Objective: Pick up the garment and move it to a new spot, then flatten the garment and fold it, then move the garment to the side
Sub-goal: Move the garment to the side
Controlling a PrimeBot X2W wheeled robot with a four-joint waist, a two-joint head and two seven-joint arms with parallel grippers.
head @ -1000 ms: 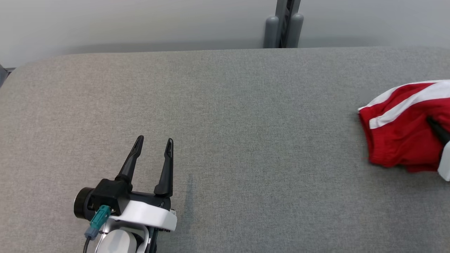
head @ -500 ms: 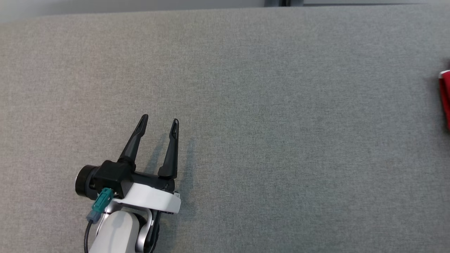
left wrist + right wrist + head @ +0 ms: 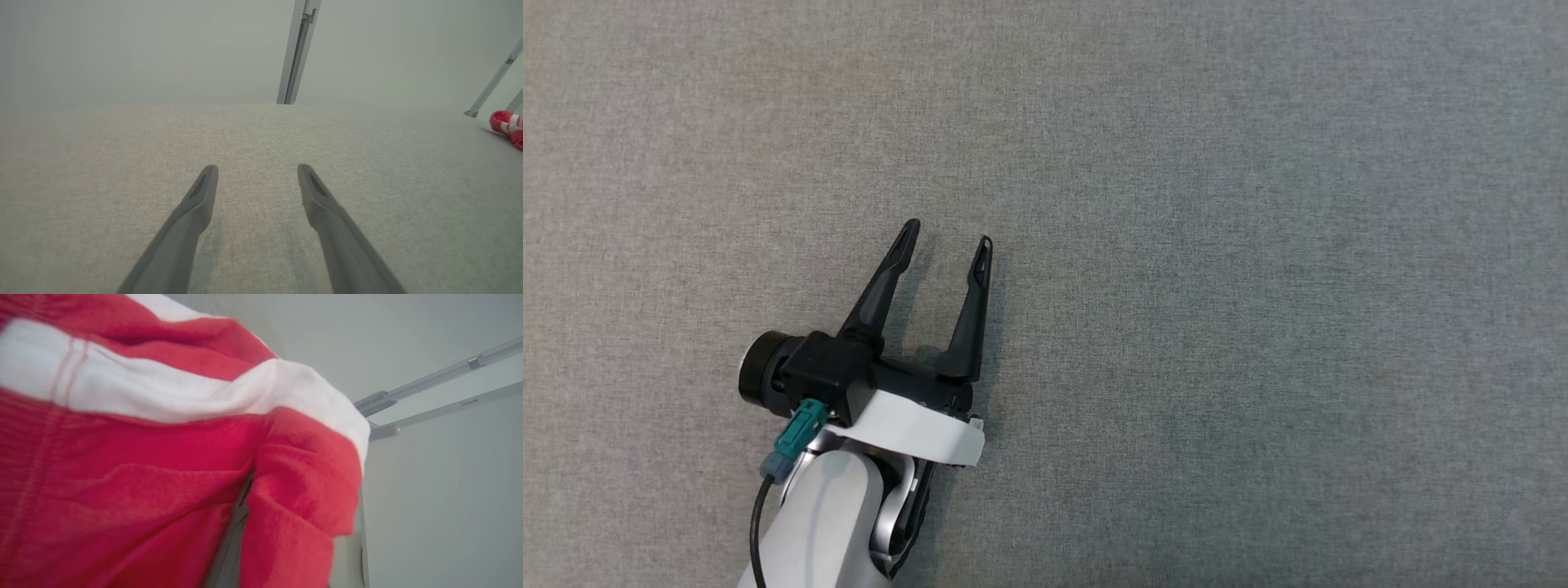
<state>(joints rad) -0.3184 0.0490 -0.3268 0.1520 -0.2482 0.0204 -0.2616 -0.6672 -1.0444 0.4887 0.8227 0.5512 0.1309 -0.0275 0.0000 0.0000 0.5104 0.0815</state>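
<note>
Across grey table [image 3: 1258, 245]: one left pincer [image 3: 948, 231], one red garment [image 3: 506, 126]

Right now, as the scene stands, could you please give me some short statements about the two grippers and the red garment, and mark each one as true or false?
1. The left gripper is open and holds nothing. True.
2. The garment is blue with yellow stripes. False: it is red with white bands.
3. The right gripper is shut on the garment, with cloth bunched around it. True.
4. The garment lies between the left gripper's fingers. False: only the bare grey surface is between them, and in the left wrist view the garment sits far off at the right edge.
</note>
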